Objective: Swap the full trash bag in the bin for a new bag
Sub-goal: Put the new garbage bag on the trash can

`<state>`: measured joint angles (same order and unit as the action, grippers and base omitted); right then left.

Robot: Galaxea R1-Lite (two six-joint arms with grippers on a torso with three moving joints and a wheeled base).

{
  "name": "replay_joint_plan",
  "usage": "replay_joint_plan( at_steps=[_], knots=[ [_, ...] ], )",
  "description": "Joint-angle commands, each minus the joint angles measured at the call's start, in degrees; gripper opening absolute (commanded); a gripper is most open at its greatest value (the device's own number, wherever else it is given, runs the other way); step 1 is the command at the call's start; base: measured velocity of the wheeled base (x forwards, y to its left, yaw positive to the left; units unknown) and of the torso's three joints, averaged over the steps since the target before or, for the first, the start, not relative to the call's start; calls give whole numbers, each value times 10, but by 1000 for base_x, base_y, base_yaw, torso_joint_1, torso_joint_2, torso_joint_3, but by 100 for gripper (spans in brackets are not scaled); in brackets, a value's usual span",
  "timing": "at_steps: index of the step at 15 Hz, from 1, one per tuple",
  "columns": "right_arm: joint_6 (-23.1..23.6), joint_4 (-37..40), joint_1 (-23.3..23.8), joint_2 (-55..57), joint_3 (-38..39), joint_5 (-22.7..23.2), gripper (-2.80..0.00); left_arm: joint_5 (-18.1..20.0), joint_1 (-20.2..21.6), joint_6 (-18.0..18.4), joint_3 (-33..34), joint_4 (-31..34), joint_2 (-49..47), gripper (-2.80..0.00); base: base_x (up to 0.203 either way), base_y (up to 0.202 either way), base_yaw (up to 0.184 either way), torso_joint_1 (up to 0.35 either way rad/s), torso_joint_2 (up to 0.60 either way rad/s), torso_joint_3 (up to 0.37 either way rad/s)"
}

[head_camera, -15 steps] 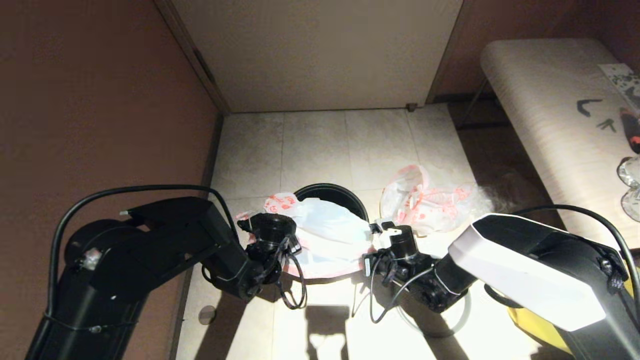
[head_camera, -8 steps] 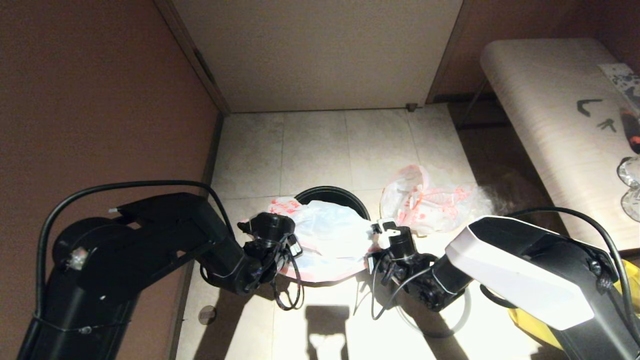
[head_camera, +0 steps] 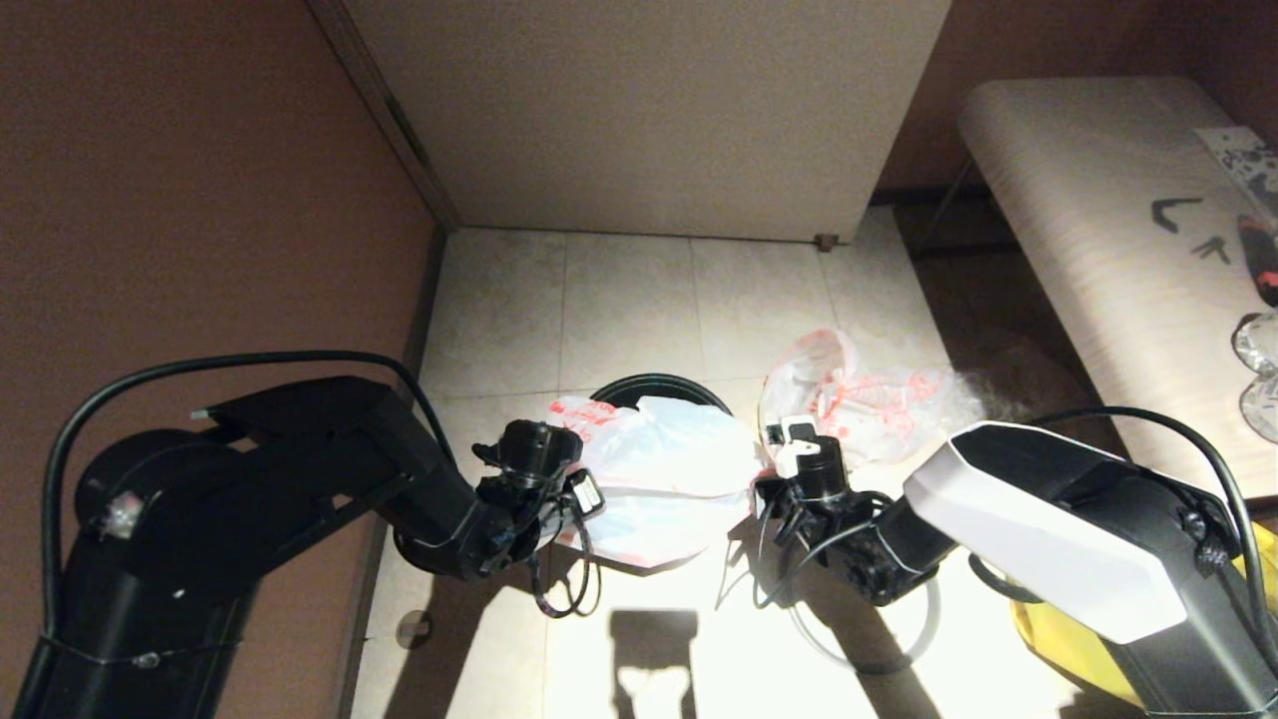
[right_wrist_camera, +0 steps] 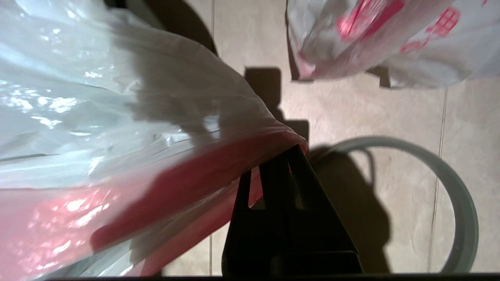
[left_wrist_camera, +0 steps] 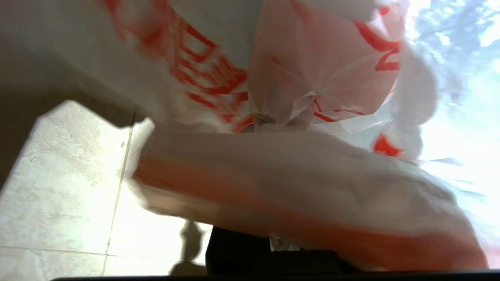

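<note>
The new bag (head_camera: 664, 464), thin white plastic with a pinkish-red edge and some red print, is stretched over the black bin (head_camera: 639, 381), of which only the far rim shows. My left gripper (head_camera: 577, 499) holds the bag's left end; in the left wrist view the gripper (left_wrist_camera: 279, 249) is mostly covered by plastic. My right gripper (head_camera: 761, 487) is shut on the bag's right edge, with the red hem (right_wrist_camera: 291, 156) pinched at its fingertips. The full trash bag (head_camera: 859, 399), also (right_wrist_camera: 371, 43), lies lumpy on the floor to the right of the bin.
A thin grey hoop (right_wrist_camera: 449, 175) lies on the tiles under my right arm. A yellow bag (head_camera: 1078, 649) sits at the near right. A pale bench (head_camera: 1098, 250) stands on the right, a brown wall on the left and a white panel behind.
The new bag has been pulled wider and flatter between the two grippers. My right gripper has shifted a little to the right and away; the left gripper has hardly moved.
</note>
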<state>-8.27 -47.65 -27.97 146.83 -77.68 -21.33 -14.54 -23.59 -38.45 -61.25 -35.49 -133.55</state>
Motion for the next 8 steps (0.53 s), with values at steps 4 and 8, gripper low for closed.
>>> replay_joint_plan(
  at_steps=[4,8],
  knots=[
    [-35,-38,9,-42,31,1,-280,-3,-1,0,1,-3,-1,-280,0,0,0,0,0,0],
    [-36,-39,0,-52,56,4,-280,-3,-4,2,11,-3,2,-280,0,0,0,0,0,0]
  ],
)
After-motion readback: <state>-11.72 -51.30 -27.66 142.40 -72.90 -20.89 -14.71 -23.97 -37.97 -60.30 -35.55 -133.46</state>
